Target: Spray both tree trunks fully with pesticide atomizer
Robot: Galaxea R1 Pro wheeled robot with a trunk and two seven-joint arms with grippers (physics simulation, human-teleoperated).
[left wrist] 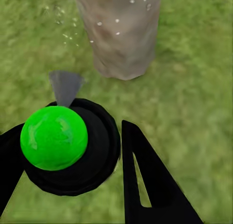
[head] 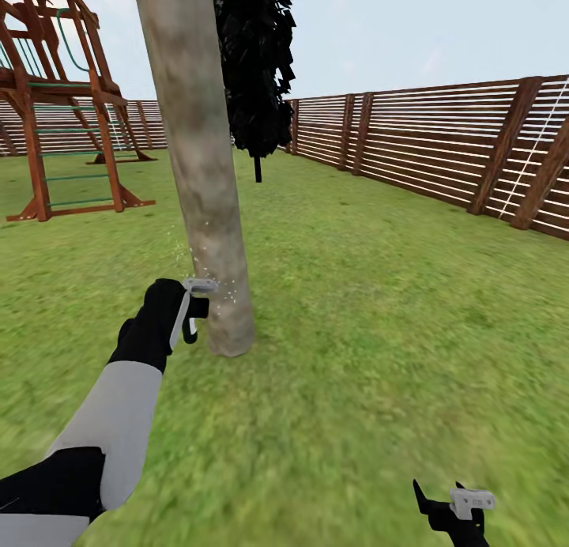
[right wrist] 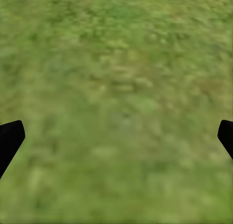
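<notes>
The atomizer [left wrist: 65,144] sits in the left hand [left wrist: 73,161], just short of the trunk [head: 207,191]. The left wrist view shows what the head view hides: a bright green ball on a round black body, with a grey cone nozzle [left wrist: 65,85] aimed at the trunk's foot, and a black finger [left wrist: 150,180] on each side clamped against the body. White specks [left wrist: 99,24] dot the bark and the air beside it. In the head view the atomizer itself is lost behind the black hand [head: 186,306]; there you see only the hand low beside the trunk's base, a pale bracket on it, and faint specks [head: 225,290] on the bark next to it.

The trunk rises straight out of the lawn [head: 356,310], mottled grey-brown, and runs off the top of the head view. Behind it, a little to the right, hangs dark jagged foliage [head: 257,65] over a thin dark stem.

Well to the trunk's right and nearer the robot, the right hand [head: 452,509] hangs low over grass. Its wrist view gives two black fingertips [right wrist: 10,139] far apart at the edges with blurred grass between, so it is spread wide and holds nothing.

Left of the trunk and farther back stands a red-brown wooden climbing frame [head: 59,112]. A slatted brown fence [head: 442,152] runs behind and along the right side of the lawn.
</notes>
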